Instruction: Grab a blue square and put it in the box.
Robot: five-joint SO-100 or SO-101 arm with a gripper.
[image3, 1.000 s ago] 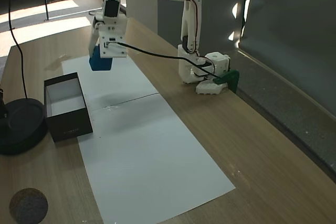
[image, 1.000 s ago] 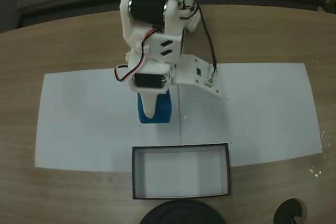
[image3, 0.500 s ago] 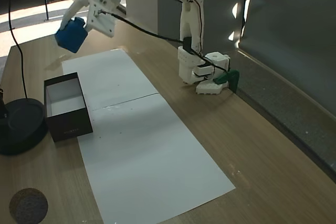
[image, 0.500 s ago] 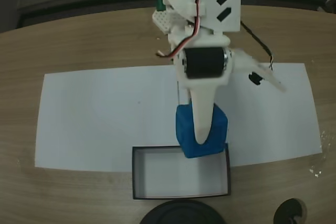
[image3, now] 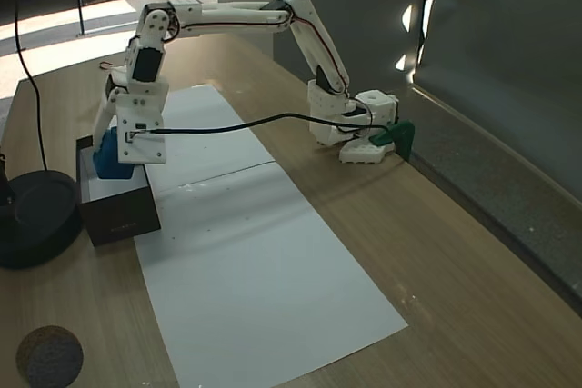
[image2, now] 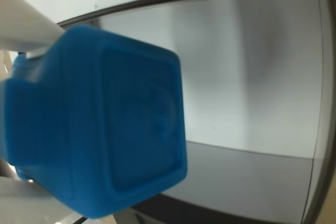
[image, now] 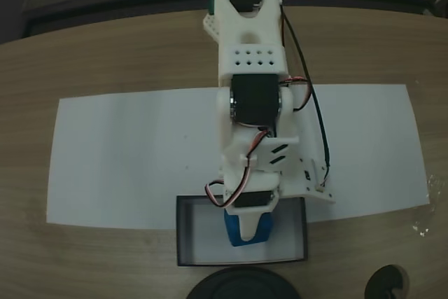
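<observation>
So the white arm is stretched right out from its base and the tool [image: 246,232] is clamped on the blue square [image: 260,232], holding it over the inside of the box [image: 185,232]. In a fixed view from above, the cube sits a bit right of the box's middle, mostly hidden under the white finger and servo, with blue poking out on both sides. In the other fixed view the tool [image3: 111,154] has the blue square [image3: 111,159] right at the box's [image3: 118,215] rim level, partly dipped below the black walls by the look of it; can't tell if it's touching the white floor.

Wrist view is basically all cube: the blue square [image2: 100,124] takes up the left half, rounded edges, faint raised mark on the face, with a white finger [image2: 23,27] pressed against its top-left. Behind it you get the white inside of the box [image2: 252,66] and its thin black wall along the top and right.

The box sits at the edge of a big white paper sheet [image: 126,159] on the wooden table [image: 105,54]. A black round base [image3: 32,215] sits just next to the box.
</observation>
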